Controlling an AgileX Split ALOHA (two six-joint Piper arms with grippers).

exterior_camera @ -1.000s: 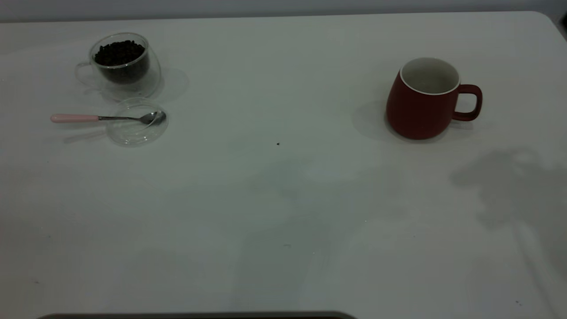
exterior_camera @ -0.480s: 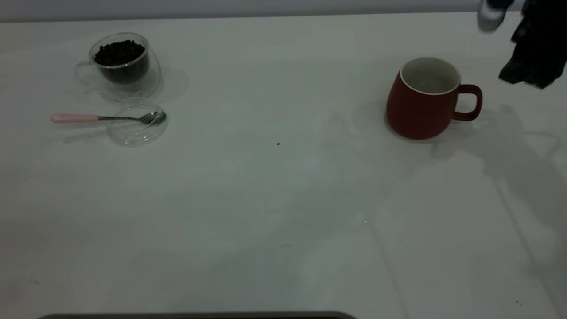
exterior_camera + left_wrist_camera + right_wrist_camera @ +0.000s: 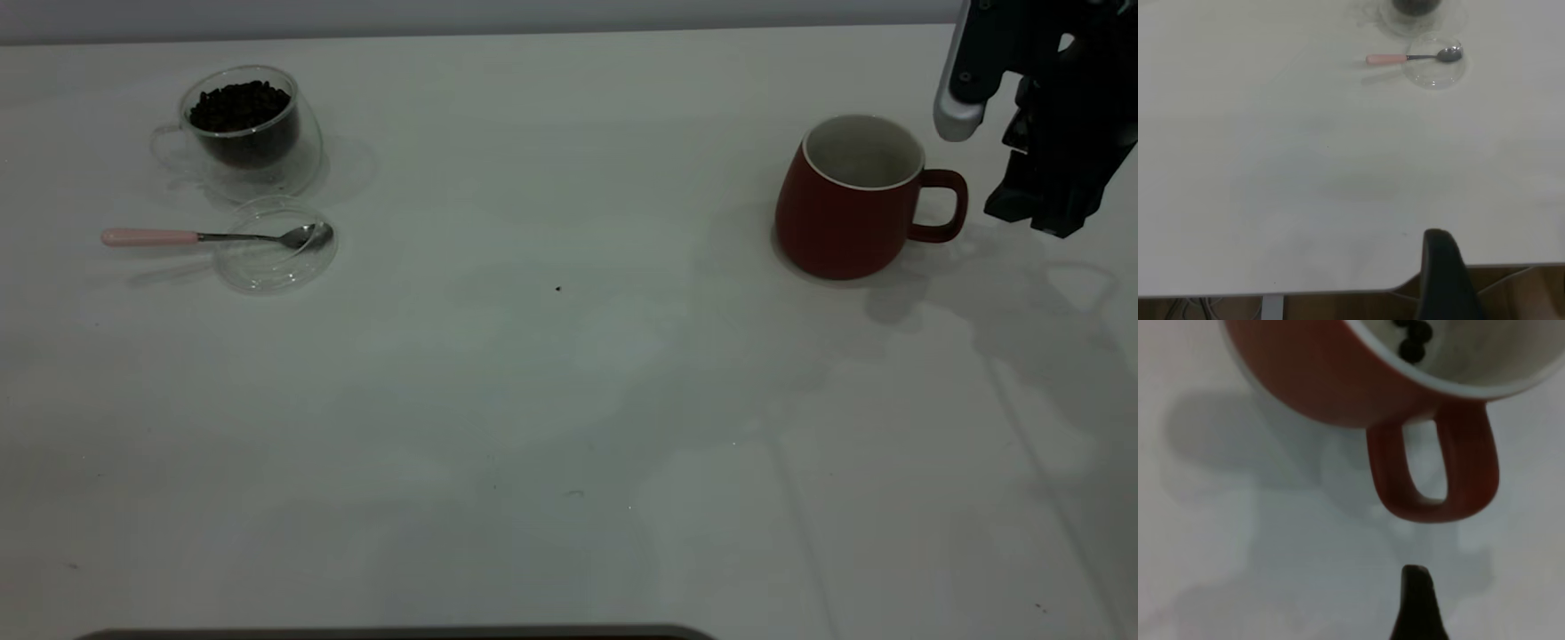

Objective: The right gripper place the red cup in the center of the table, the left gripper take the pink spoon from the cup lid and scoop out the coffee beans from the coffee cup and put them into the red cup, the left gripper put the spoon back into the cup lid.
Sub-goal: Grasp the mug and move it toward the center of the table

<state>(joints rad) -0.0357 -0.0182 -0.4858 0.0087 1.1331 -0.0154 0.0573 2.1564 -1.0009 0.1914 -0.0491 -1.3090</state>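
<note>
One red cup (image 3: 849, 209) stands upright at the right side of the table (image 3: 569, 400), handle pointing right, and a couple of dark beans show inside it in the right wrist view. One coffee cup (image 3: 244, 133) sits far left at the back, loaded with a heap of coffee beans (image 3: 238, 105). Just in front of it, one clear cup lid (image 3: 276, 246), and one pink spoon (image 3: 213, 236) lying across it: metal bowl resting in the lid, pink handle sticking out to the left over the tabletop. No brand, no label, no writing on anything.

The right gripper (image 3: 1045, 209) hangs just beside the red cup's handle, to its right, touching nothing and carrying nothing. How wide its fingers stand, I cannot tell; only one dark fingertip (image 3: 1417, 603) shows, pointed at the handle loop.

The left gripper (image 3: 1445, 280) is at the table's near edge, well apart from spoon and lid, nothing in it; its opening I cannot tell either.
</note>
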